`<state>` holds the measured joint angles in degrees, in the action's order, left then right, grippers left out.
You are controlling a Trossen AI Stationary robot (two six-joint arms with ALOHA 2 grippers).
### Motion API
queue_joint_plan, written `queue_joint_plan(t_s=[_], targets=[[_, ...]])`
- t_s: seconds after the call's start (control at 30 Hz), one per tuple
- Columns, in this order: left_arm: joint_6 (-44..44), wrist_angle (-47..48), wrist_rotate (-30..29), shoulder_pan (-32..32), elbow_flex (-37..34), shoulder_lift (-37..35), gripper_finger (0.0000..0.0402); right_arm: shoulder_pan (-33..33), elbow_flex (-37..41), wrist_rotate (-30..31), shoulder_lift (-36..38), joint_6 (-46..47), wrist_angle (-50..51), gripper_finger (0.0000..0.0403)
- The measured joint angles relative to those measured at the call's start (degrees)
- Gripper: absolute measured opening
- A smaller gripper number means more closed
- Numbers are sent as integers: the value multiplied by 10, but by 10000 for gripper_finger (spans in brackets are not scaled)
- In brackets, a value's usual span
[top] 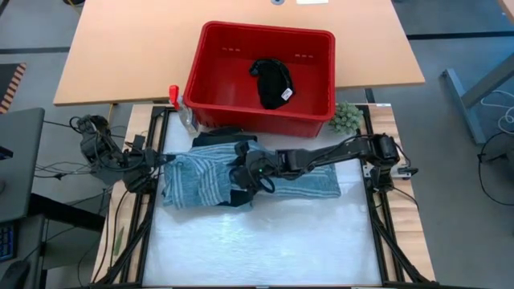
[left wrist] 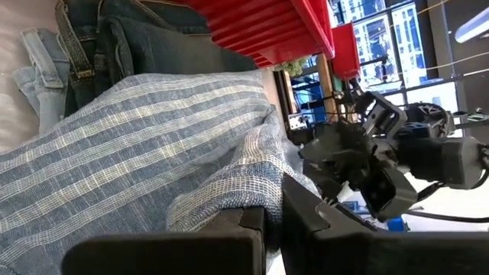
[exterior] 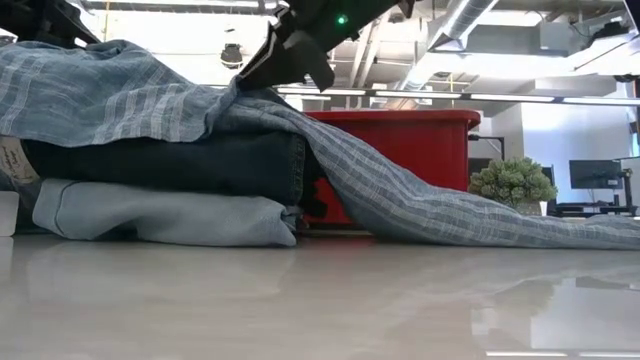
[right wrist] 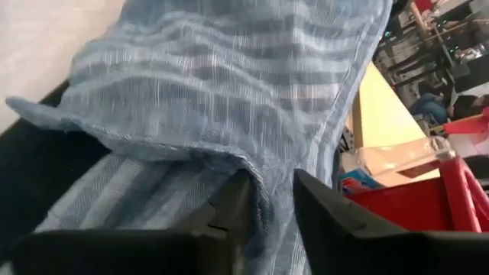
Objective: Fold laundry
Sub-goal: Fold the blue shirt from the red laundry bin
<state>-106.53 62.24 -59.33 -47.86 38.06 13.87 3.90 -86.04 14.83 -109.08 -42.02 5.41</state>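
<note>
Two grippers are at work on one pile of laundry at the back half of the white table [top: 265, 241]. The right gripper [top: 250, 178] reaches across from the right side to the middle of the pile; in its wrist view its fingers [right wrist: 229, 210] stand a little apart with a fold of the striped cloth [top: 201, 178] running down between them, and it is closing on that fold. The left gripper [top: 165, 159] sits at the pile's left edge, and in its wrist view its two fingers [left wrist: 252, 225] are pressed together on a bunched edge of the same striped cloth.

From table height, the pile shows three layers: a light blue garment [exterior: 160, 215] at the bottom, lying on the table, one dark navy garment [exterior: 170, 165] on top of it, and the grey-blue striped cloth draped over both and trailing down to the table on the side toward the basket. The left wrist view shows that the dark and light garments under the stripes have belt loops and seams like jeans.

One red basket [top: 209, 80] stands behind the pile, just touching its far edge. Inside lies one black garment [top: 271, 80] with a white tag. One small green leafy plant [top: 347, 118] rests beside the basket's right front corner.
</note>
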Motion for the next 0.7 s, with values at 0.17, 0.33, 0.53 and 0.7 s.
queue_joint_plan(t_s=[0.17,0.33,0.53,0.7], targets=[[18,1,8,0,0,0,24,-7,0,-1,1,0,-12,45],[12,20,34,0,2,0,75,-16,1,12,13,39,6,23],[8,89,80,0,25,0,133,-55,0,-35,32,152,63,17],[-14,146,90,0,32,-1,156,-102,-1,-72,43,278,62,17]])
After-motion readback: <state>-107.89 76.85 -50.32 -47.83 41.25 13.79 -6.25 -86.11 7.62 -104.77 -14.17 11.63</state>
